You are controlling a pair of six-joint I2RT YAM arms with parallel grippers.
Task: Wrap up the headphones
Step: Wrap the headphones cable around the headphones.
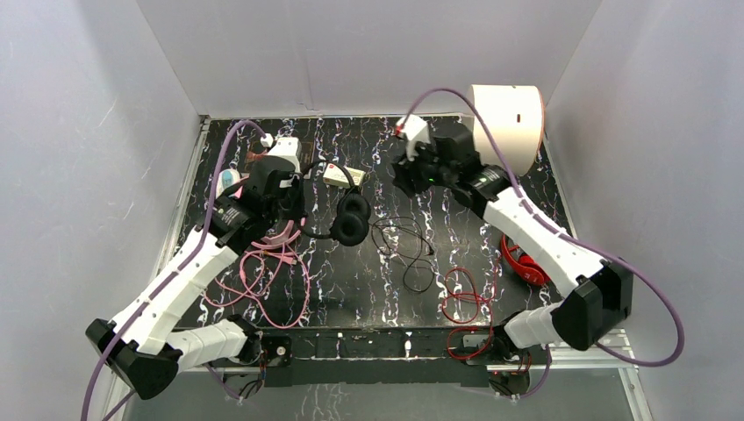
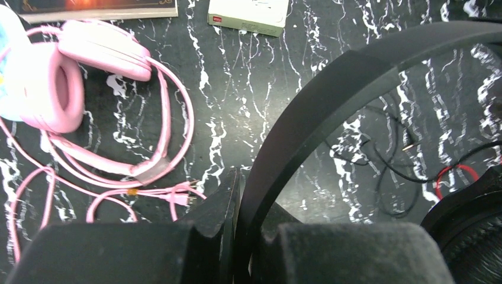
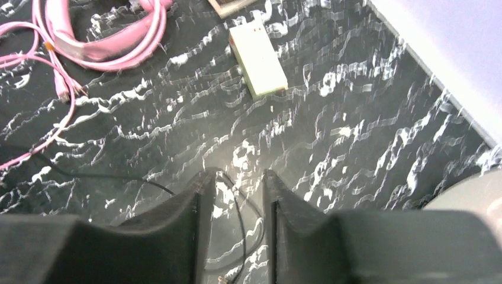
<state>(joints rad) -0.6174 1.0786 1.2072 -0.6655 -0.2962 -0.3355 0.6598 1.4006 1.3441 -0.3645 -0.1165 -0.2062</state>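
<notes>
**Pinching the black headset by its band**

The left gripper [image 2: 244, 180] is pressed together on the curved band of the small black over-ear headset [image 1: 351, 217], which sits mid-table. The right gripper [image 3: 235, 180] has its fingers spread, and the headset's thin black cable [image 3: 239, 204] lies loose on the table below. The bulky pink headset [image 2: 50, 89] lies on the left of the black marbled table [image 1: 351, 281]. The red-and-black headset [image 1: 523, 260] lies on the right.

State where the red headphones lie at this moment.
In the top view, the red headphones lie at the right side of the table, half hidden under the right arm, their red cable looped just left of them toward the near edge.
</notes>
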